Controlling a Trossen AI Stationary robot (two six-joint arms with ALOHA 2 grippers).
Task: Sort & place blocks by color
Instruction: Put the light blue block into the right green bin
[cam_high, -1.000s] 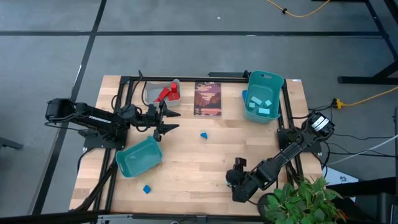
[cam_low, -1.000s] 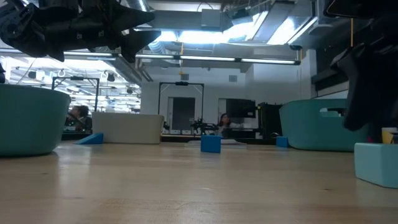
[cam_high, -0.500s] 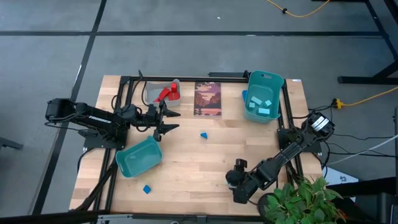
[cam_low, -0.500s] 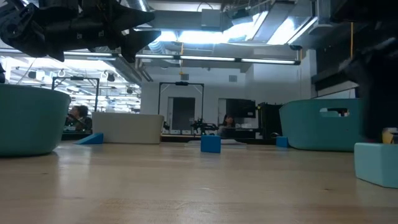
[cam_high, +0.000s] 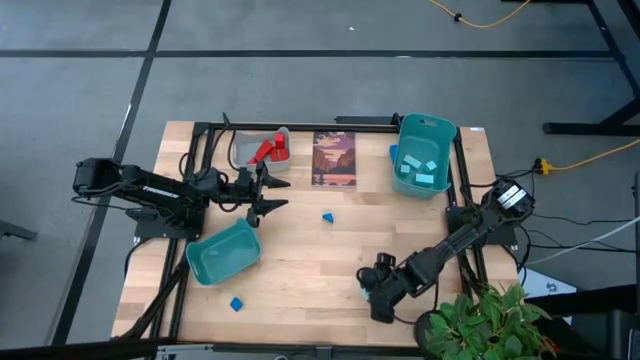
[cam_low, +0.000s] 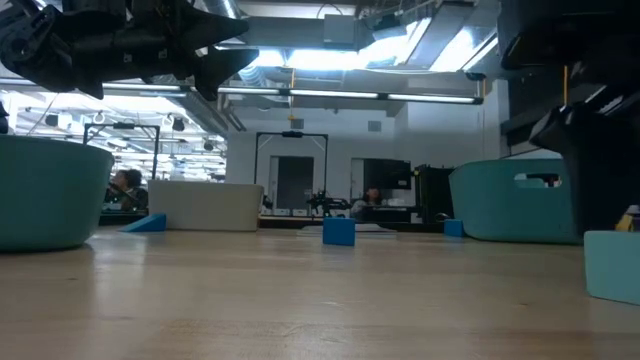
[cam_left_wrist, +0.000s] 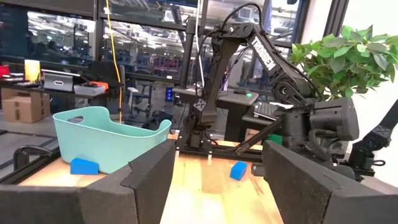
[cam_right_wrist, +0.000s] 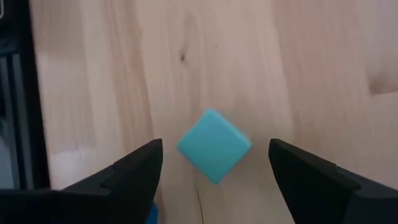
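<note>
The counter (cam_high: 300, 270) is a pale wooden top with visible grain and a dark knot or two, edged by a black metal frame (cam_high: 300, 125) and standing on a grey floor crossed by dark lines. A yellow cable (cam_high: 480, 18) trails over that floor at the far side, and a leafy green plant (cam_high: 480, 322) sits at the near right corner.

The right gripper (cam_right_wrist: 214, 163) hangs low over the near right part of the counter, its fingers (cam_right_wrist: 134, 171) spread wide and holding nothing; a light cyan cube (cam_right_wrist: 214, 145) lies on the wood right under them, turned cornerwise between the two tips. The left gripper (cam_high: 272, 193) hovers at the left, between the grey bin (cam_high: 240, 150) and the near teal bin (cam_high: 222, 252), its fingers also wide apart and empty.

Red blocks (cam_high: 268, 150) lie in the grey bin at the far edge. Light cyan blocks (cam_high: 420, 170) lie in the far teal bin (cam_high: 425, 127) on the right. A dark picture card (cam_high: 334, 158) lies flat between those two bins. One blue block (cam_high: 327, 216) sits alone near the middle of the counter, another blue block (cam_high: 236, 303) near the front left edge just beyond the near teal bin.

From table height the room behind is a wide workshop with ceiling light strips (cam_low: 350, 97), dark frames and a doorway (cam_low: 292, 185); people (cam_low: 125, 187) sit far off, too small to tell more
</note>
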